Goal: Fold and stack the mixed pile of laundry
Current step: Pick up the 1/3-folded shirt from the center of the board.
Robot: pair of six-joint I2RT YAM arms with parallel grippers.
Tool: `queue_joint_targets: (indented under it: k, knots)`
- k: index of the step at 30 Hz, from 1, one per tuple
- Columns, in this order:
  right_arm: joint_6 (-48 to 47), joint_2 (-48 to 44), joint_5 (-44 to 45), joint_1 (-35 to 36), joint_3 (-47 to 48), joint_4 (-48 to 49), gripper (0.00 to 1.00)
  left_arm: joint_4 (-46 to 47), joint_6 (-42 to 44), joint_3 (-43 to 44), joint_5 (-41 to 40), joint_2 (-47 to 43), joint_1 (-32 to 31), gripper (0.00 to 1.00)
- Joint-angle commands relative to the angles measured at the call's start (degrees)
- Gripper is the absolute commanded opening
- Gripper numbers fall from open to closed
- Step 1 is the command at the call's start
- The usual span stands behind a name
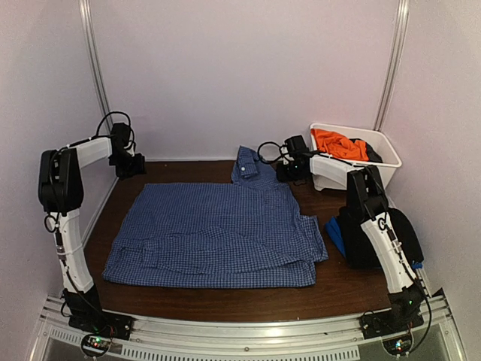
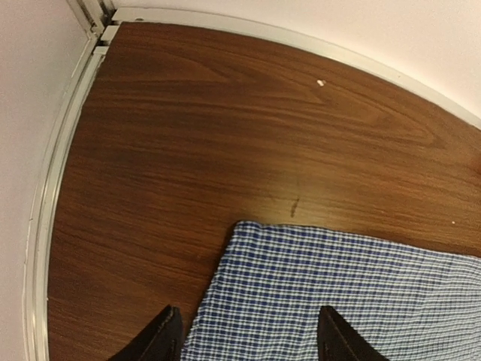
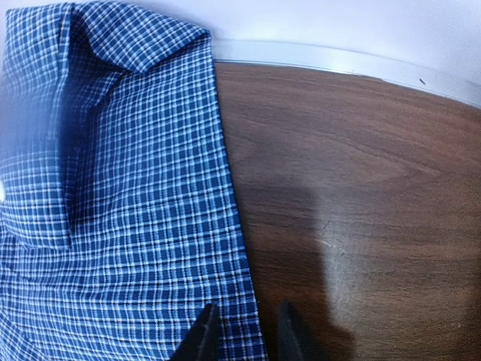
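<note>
Checked shirt [image 3: 135, 226] just beneath right claw [image 3: 244, 331]

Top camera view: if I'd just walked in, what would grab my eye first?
The big blue-and-white checked shirt spread across the middle of the brown table. Next, the bright orange T-shirt heaped in the white tub at the far right corner, with a black-and-blue pile nearer on the right.

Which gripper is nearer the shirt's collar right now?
Right. The right gripper hovers just beside the far sleeve, at the far right edge of the shirt; the left gripper sits near the shirt's far left corner, well away from the collar.
</note>
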Motion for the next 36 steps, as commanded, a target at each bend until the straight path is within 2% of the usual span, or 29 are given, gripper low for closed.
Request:
queue_joint_targets:
  k: [1, 5, 16, 24, 29, 36]
  knots:
    - [-0.09, 2.31, -1.86, 0.48, 0.54, -3.68, 0.19, -3.07, 2.26, 2.33, -3.02, 3.25, 2.66, 0.62]
    - [-0.43, 1.75, -3.53, 0.41, 0.48, -3.2, 0.0, -3.13, 4.19, 3.4, -1.95, 5.38, 3.72, 0.62]
    - [-0.33, -0.14, -4.72, 0.0, -1.15, -1.52, 0.0, -1.21, 10.92, 8.38, 10.96, 11.88, 4.16, 0.55]
    - [1.61, -1.07, -6.89, -0.74, -2.11, 0.32, 0.0, -1.22, 12.4, 13.12, 13.11, 17.26, 4.17, 0.49]
    - [2.46, -1.36, -8.46, -1.15, -2.11, 1.26, 0.0, -0.74, 12.4, 14.08, 16.49, 19.01, 4.13, 0.34]
    - [3.29, -3.39, -9.7, -1.5, -3.2, 3.17, 0.0, 1.6, 11.72, 13.35, 17.87, 18.22, 4.11, 0.06]
